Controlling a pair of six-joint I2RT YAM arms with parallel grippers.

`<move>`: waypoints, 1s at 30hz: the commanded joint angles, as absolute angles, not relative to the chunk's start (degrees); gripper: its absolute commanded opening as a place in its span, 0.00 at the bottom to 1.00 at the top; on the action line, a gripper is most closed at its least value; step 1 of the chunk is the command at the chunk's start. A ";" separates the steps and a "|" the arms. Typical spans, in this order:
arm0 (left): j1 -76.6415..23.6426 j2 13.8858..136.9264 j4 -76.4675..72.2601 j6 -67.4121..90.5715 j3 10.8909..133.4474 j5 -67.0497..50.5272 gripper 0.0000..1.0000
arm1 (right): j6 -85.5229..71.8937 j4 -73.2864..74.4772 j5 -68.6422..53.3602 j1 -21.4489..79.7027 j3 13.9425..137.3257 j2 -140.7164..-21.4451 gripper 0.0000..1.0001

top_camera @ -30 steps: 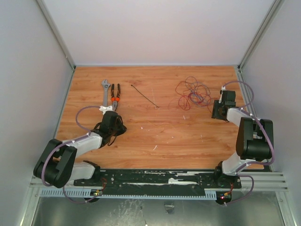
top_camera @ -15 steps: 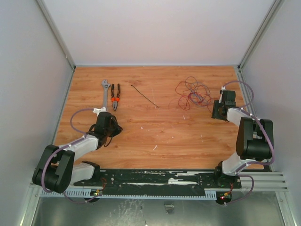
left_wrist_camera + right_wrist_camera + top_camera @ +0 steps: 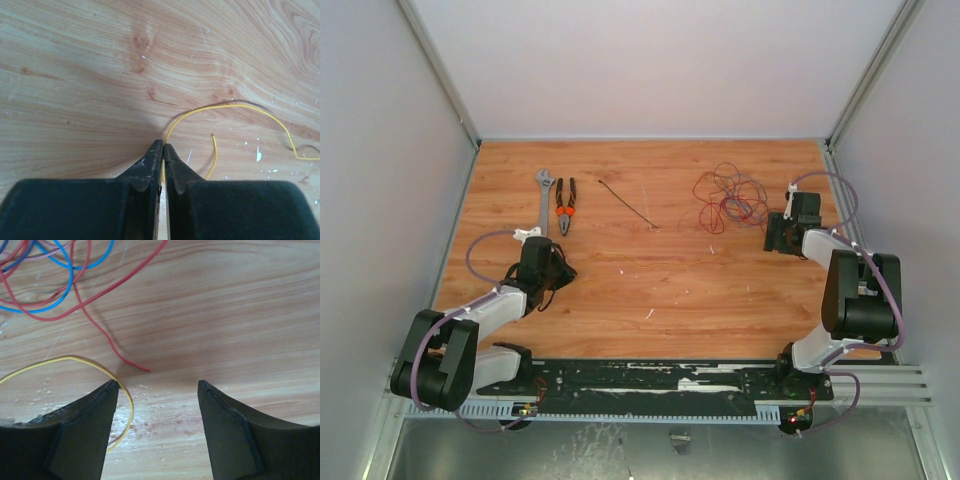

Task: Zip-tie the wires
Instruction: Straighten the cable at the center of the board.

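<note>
Currently the left gripper (image 3: pixel 163 145) is clenched on a thin yellow wire (image 3: pixel 235 105) low over the table (image 3: pixel 75 60). The right gripper (image 3: pixel 158 385) stands released, just beside the wires (image 3: pixel 65 295).

On the table (image 3: pixel 670 290), the wrench (image 3: pixel 544 196) lies far left, the pliers (image 3: pixel 565 206) just beside it on its right. The zip tie (image 3: pixel 628 205) lies right of the pliers; the wires (image 3: pixel 728 198) lie farther right, apart.

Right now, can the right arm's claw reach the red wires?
Probably yes. The right claw is open and low over the table, and the wires lie just ahead of it, with a yellow wire in between.
</note>
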State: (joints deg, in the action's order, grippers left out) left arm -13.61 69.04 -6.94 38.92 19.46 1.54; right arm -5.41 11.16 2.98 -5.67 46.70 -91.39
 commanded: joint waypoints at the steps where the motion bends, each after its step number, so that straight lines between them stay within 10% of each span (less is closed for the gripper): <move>1: -13.27 68.74 -3.69 37.28 18.43 0.25 0.13 | -4.22 14.18 0.45 -4.47 46.31 -90.37 0.68; 23: -13.27 65.49 -1.07 36.22 21.77 -0.66 0.52 | -5.27 17.43 0.70 -1.19 49.68 -87.49 0.78; 30: -13.25 58.13 0.97 35.63 27.21 -1.82 0.80 | -8.45 15.77 -7.85 0.44 54.50 -84.38 0.77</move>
State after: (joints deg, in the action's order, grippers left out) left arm -13.61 62.11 -0.08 36.77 22.83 -1.17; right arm -6.07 17.93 -2.42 -1.50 50.41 -86.74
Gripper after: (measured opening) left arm 0.733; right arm 0.770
